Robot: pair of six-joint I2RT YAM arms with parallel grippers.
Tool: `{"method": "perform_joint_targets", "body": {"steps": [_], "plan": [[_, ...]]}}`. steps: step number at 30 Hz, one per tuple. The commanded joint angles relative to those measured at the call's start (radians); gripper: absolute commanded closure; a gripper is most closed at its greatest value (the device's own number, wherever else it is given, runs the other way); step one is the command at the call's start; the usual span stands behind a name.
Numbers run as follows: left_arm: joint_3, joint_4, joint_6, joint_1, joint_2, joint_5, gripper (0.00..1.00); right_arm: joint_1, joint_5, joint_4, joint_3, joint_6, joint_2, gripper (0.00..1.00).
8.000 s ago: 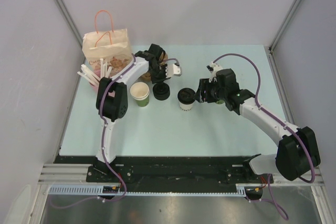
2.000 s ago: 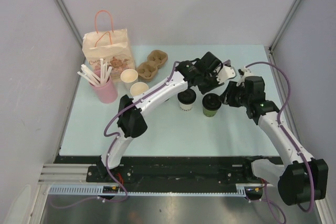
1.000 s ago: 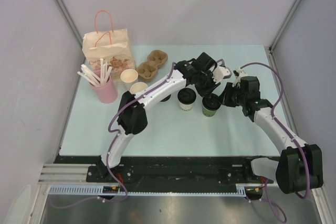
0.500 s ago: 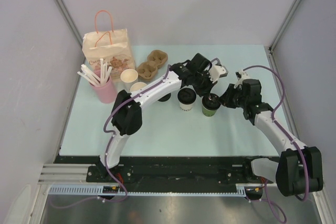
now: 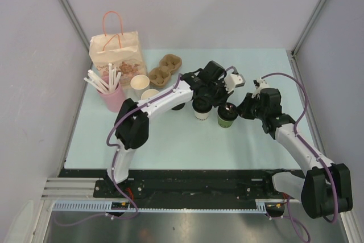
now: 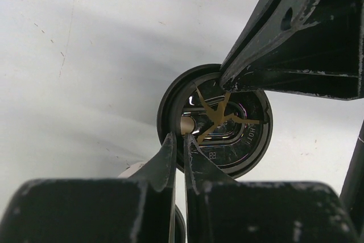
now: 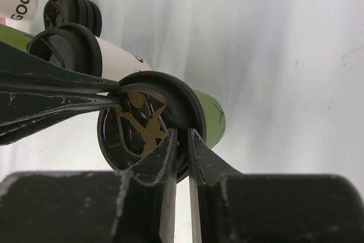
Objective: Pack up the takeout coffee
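Note:
The green-sided cup [image 5: 227, 118] stands mid-table under its black lid [image 7: 142, 129], which fills the middle of the left wrist view [image 6: 227, 123]. My left gripper [image 5: 220, 101] reaches in from the far left, shut, and pinches the lid's rim [image 6: 181, 138]. Opposite it, my right gripper [image 5: 238, 108] is shut on the near-right rim [image 7: 181, 139]. The white-sided cup [image 5: 201, 109] with its black lid [image 7: 65, 46] stands just to the left of the green one, under my left arm.
A paper bag [image 5: 116, 52] and a brown cup carrier [image 5: 165, 69] stand at the back left. A pink cup of straws [image 5: 114, 98] and two lidless cups [image 5: 140, 83] are beside them. Spare black lids [image 7: 71, 7] lie to the left of the white cup.
Both grippers have closed onto the green cup's lid rim. The left wrist has shifted slightly to the left; the cups have stayed in place.

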Motion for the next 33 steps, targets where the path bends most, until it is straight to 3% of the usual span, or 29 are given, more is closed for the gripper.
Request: {"method": "perform_joint_targets", "body": {"steps": [1, 3, 12, 20, 24, 30, 33], "plan": [[-0.008, -0.154, 0.040, -0.018, 0.046, 0.006, 0.89, 0.012, 0.016, -0.057, -0.021, -0.017, 0.020, 0.83], [0.021, -0.153, 0.034, -0.016, 0.040, 0.051, 0.79, 0.014, 0.018, -0.045, -0.015, -0.017, -0.017, 0.78], [0.152, -0.153, -0.025, 0.010, 0.014, 0.068, 0.56, 0.021, 0.016, -0.043, 0.045, -0.048, -0.102, 0.68], [0.155, -0.153, -0.040, 0.018, -0.035, 0.071, 0.38, 0.043, 0.024, -0.081, 0.114, -0.124, -0.102, 0.56], [0.135, -0.154, -0.091, 0.076, -0.101, 0.034, 0.33, 0.160, 0.025, -0.080, 0.117, -0.257, -0.132, 0.59], [0.014, -0.151, -0.076, 0.172, -0.246, -0.023, 0.32, 0.340, 0.238, -0.060, 0.119, -0.312, -0.088, 0.62], [-0.054, -0.154, -0.054, 0.206, -0.303, -0.029, 0.32, 0.403, 0.434, -0.054, 0.120, -0.321, -0.063, 0.62]]}}
